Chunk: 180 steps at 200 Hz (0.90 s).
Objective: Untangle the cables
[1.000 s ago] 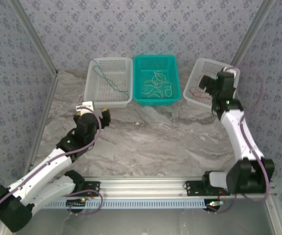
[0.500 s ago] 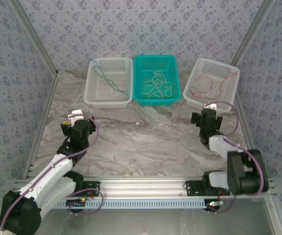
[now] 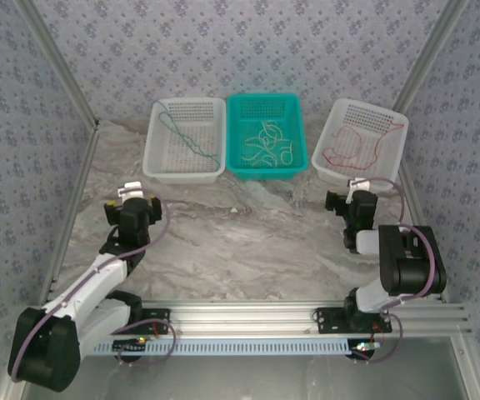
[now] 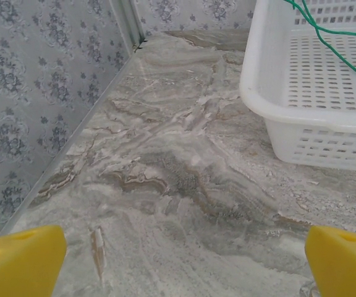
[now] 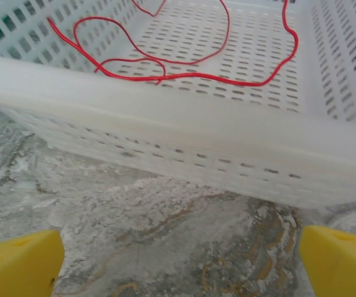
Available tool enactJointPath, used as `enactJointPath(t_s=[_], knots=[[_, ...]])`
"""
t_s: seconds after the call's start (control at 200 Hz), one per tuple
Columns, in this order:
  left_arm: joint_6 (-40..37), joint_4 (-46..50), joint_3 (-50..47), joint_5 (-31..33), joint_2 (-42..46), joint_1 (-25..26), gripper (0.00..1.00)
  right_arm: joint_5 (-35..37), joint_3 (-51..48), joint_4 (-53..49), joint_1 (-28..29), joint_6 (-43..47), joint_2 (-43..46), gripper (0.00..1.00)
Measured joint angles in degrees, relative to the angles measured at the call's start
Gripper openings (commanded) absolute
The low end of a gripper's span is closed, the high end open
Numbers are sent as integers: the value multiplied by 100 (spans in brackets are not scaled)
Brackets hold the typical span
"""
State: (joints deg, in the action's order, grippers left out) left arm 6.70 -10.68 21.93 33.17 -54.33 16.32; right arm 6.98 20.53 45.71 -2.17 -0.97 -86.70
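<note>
A green cable (image 3: 186, 140) lies in the left white basket (image 3: 158, 162); in the left wrist view the green cable (image 4: 332, 43) runs over that basket's (image 4: 258, 93) perforated floor. Several whitish cables (image 3: 267, 146) lie tangled in the teal basket (image 3: 265, 172). One red cable (image 3: 358, 152) curls in the right white basket (image 3: 340, 177), and the right wrist view has the red cable (image 5: 165, 75) behind the near rim (image 5: 165, 108). My left gripper (image 3: 132, 200) (image 4: 181, 269) hangs open over bare table. Just short of the red basket, my right gripper (image 3: 350, 198) (image 5: 178, 269) is open and holds nothing.
The marble table (image 3: 248, 242) stretches between both arms and the row of baskets. Patterned walls enclose the left (image 4: 36, 93), back and right sides. An aluminium rail (image 3: 248, 317) runs along the near edge by the arm bases.
The right arm pulled back out of the red-cable basket and folded down near it. The left arm drew back toward the left wall and lowered. The cables have not moved.
</note>
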Motion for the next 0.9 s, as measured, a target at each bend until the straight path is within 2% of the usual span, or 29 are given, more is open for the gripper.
enactJointPath(t_s=[0.245, 0.47, 0.65, 0.715, 0.899], knots=[[-234, -879, 11, -719, -1255, -813, 99, 24, 9, 42, 142, 44, 0, 100], [-350, -1755, 219, -1744, -2470, -1360, 99, 24, 13, 42, 142, 44, 0, 100], [-433, -2490, 404, -2312, -3176, -1582, 99, 24, 15, 42, 142, 44, 0, 100], [-474, -3025, 234, -2490, -3320, -1596, 99, 24, 20, 42, 142, 44, 0, 100], [-474, -3270, 122, -2677, -3364, -1617, 99, 24, 20, 42, 142, 44, 0, 100]])
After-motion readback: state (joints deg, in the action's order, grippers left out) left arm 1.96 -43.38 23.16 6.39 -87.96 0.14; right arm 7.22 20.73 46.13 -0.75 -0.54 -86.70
